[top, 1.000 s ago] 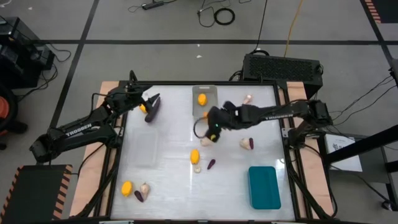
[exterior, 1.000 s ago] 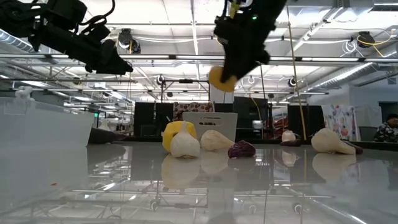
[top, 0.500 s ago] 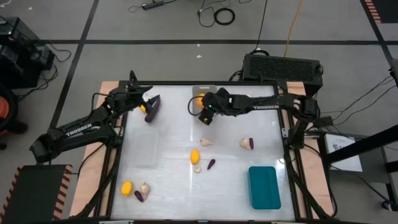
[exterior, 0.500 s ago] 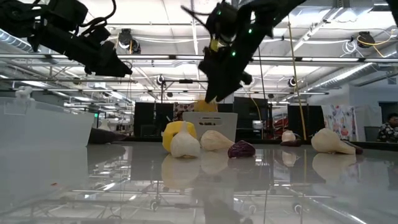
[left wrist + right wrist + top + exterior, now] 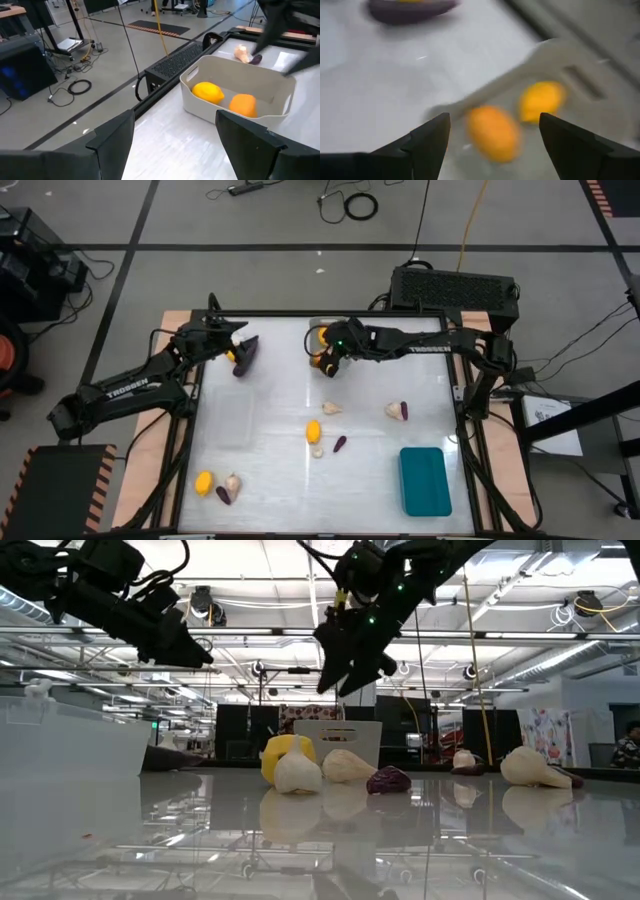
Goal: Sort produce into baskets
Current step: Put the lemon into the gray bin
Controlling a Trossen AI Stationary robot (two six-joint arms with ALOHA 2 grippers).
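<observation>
Hovering open over grey basket point(image 5: 235, 80), right fingers point(image 5: 490, 137); 2 fruits point(image 5: 242, 105) inside.

A white table point(image 5: 270, 415) framed in black is seen from above on a grey floor crossed by dark tape lines point(image 5: 130, 255). A black vented box point(image 5: 455, 285) is set just beyond its far edge, and coiled cables point(image 5: 360, 205) are strewn farther off.

Grey basket point(image 5: 270, 82) holds 2 fruits: yellow point(image 5: 207, 92) and orange point(image 5: 243, 105). Teal basket point(image 5: 424, 480); dark purple eggplant point(image 5: 245, 354).
</observation>
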